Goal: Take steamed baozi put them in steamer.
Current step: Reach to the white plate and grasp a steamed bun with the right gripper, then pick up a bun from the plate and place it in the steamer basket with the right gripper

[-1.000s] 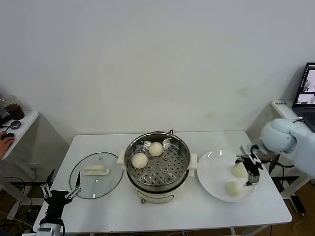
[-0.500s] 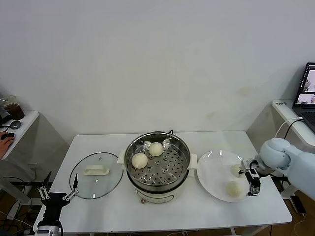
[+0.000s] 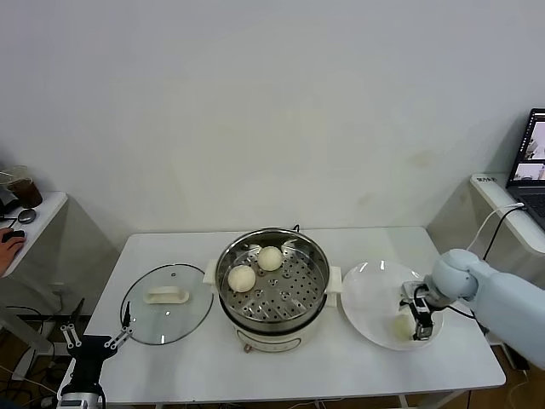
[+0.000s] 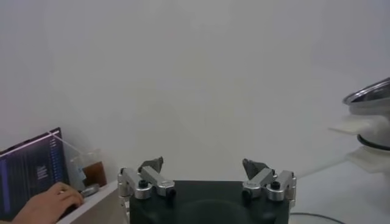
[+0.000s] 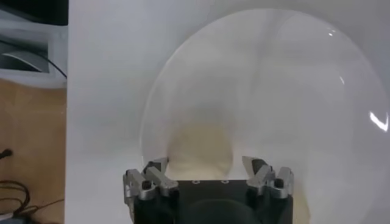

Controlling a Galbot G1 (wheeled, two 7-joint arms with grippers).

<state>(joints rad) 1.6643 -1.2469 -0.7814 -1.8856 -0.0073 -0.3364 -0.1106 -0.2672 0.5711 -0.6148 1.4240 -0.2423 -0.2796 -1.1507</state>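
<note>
The steel steamer [image 3: 317, 288] stands mid-table with two cream baozi [image 3: 241, 278] [image 3: 270, 258] on its perforated tray. To its right, a white plate [image 3: 366, 298] carries another baozi [image 3: 400, 326]. My right gripper [image 3: 415, 322] is down on the plate at that bun. In the right wrist view the baozi [image 5: 201, 145] lies between the open fingers [image 5: 157, 167], with a small gap on each side; the gripper [image 5: 206, 165] is not closed on it. My left gripper [image 3: 94, 342] is held open above the table's front left corner, with nothing between its fingers [image 4: 202, 165].
A glass lid [image 3: 145, 319] with a white handle lies flat left of the steamer. A laptop [image 3: 532, 162] sits on a side table at the far right. Another side table at the far left holds a cup [image 3: 25, 189], and a person's hand [image 4: 46, 206] rests there.
My right gripper has come down and moved left onto the plate, so its fingers now flank a baozi, and they have narrowed slightly. The left gripper has shifted a little sideways.
</note>
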